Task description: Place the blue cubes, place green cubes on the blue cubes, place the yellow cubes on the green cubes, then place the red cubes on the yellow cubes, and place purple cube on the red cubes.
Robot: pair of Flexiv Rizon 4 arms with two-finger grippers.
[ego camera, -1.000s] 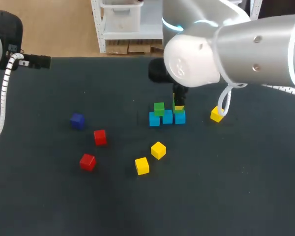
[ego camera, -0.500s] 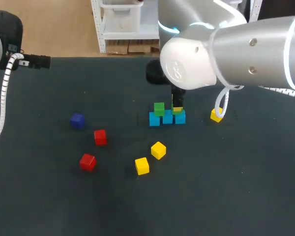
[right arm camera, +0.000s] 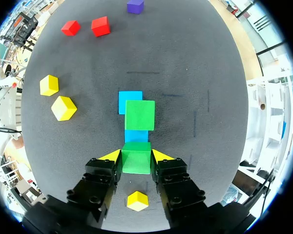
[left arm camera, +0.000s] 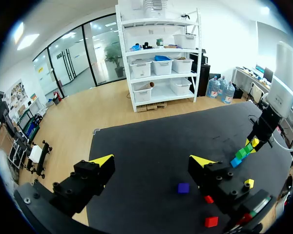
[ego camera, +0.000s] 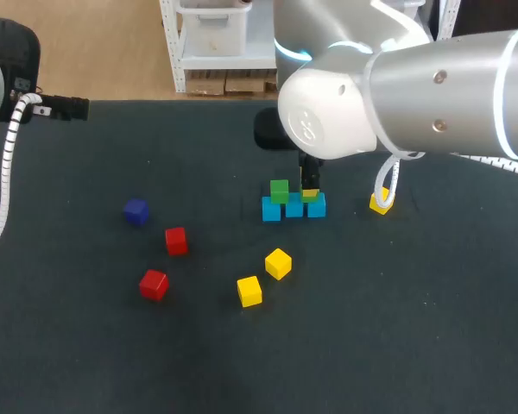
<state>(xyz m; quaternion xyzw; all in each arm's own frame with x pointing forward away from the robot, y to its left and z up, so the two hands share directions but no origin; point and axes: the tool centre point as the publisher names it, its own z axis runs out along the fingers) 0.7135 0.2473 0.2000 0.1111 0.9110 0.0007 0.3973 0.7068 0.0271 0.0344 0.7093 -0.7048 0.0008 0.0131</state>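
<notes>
We hold a green cube in our right gripper, its fingers pressed on two opposite sides, over the near end of the blue row. The row's long axis runs straight ahead of that gripper, and the held cube sits square to it. A second green cube rests farther along the row. Our left gripper hangs wide apart, well away.

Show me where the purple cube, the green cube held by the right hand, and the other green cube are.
purple cube [ego camera: 135, 211]: head view, middle of the cube.
held green cube [right arm camera: 136, 161]: right wrist view, face toward the camera.
stacked green cube [right arm camera: 140, 115]: right wrist view, middle of its top face.
</notes>
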